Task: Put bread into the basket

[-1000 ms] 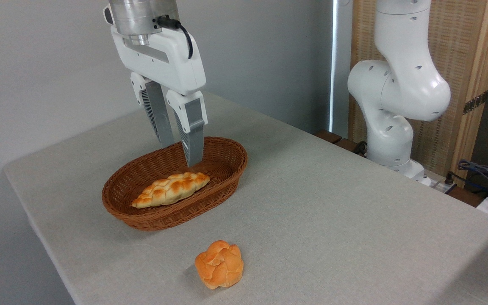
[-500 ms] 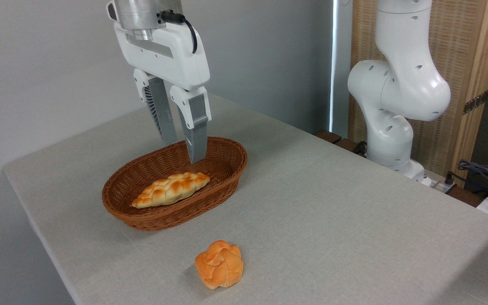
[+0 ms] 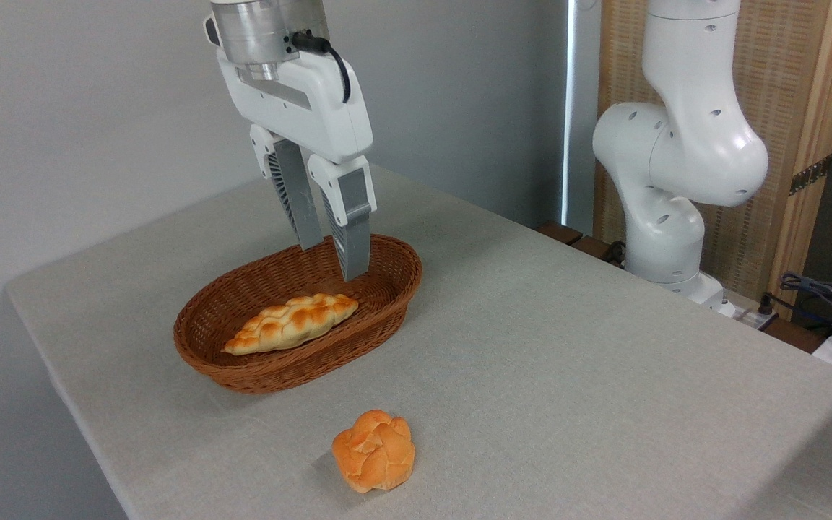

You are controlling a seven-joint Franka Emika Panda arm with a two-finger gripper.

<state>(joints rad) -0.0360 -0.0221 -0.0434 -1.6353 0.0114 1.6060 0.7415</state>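
The bread (image 3: 292,322), a long braided loaf with golden-brown patches, lies inside the oval brown wicker basket (image 3: 243,372) on the table's left side. My gripper (image 3: 334,261) hangs above the basket's far right end, up and to the right of the loaf and clear of it. Its two grey fingers (image 3: 353,231) point down with a wide gap between them and nothing held.
A small round orange bun (image 3: 374,449) sits on the grey table (image 3: 568,375) in front of the basket. The arm's white base (image 3: 669,188) stands at the table's far right edge, with cables (image 3: 828,296) beside it. The table's left edge is close to the basket.
The gripper has moved to the right over the basket and come down slightly, away from the loaf. The bread, basket and bun have stayed where they were.
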